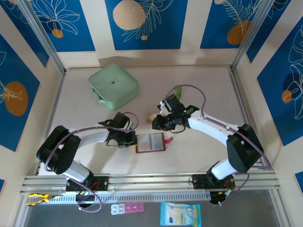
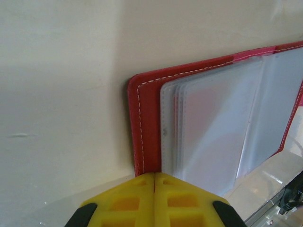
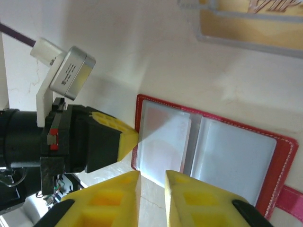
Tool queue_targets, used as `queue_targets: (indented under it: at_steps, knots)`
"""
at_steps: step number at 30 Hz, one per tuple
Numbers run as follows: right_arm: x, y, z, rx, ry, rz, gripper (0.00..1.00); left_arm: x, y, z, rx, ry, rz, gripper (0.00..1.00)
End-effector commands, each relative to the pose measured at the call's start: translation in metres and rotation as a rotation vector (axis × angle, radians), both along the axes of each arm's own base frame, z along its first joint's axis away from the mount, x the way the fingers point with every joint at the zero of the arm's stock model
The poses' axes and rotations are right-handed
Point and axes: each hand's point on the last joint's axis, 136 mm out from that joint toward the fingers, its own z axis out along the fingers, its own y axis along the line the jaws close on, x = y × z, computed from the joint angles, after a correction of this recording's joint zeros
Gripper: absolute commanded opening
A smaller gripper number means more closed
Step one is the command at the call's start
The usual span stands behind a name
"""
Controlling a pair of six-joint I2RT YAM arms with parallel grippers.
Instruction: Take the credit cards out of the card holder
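Currently the left end effector (image 1: 128, 140) is clenched and empty, its tips touching the left edge of the card holder (image 1: 150, 143). Holder lies open and flat on the desk (image 1: 189, 158), long axis left-right. Right end effector (image 3: 152, 180) hovers at the holder's far edge near the spine, fingers slightly apart, gripping nothing. Right arm looks better placed for the sleeves. Can't tell whether any cards are inside.

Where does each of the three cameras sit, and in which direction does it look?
Top external: above and behind the arms, looking down at the table; left arm and right arm show.
Left wrist: on the left wrist, looking past its shut left fingers at the card holder corner.
Right wrist: on the right wrist, looking past its slightly parted right fingers at the open card holder.
Shared: all three views show the card holder.
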Motion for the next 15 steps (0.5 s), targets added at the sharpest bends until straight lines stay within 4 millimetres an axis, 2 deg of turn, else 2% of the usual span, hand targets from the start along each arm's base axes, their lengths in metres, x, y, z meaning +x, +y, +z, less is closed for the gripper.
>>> queue_targets:
  at_steps: [1, 5, 15]
  knots:
    - [-0.01, 0.005, 0.002, 0.046, 0.051, -0.011, 0.26, -0.004, 0.0, -0.005, 0.01, 0.009, -0.02, 0.0]
    - [-0.017, 0.012, -0.007, 0.071, 0.107, -0.022, 0.33, -0.005, 0.001, -0.008, 0.017, 0.012, -0.017, 0.0]
    - [-0.034, 0.027, -0.03, 0.091, 0.21, -0.01, 0.4, -0.007, 0.004, -0.011, 0.032, 0.018, -0.021, 0.0]
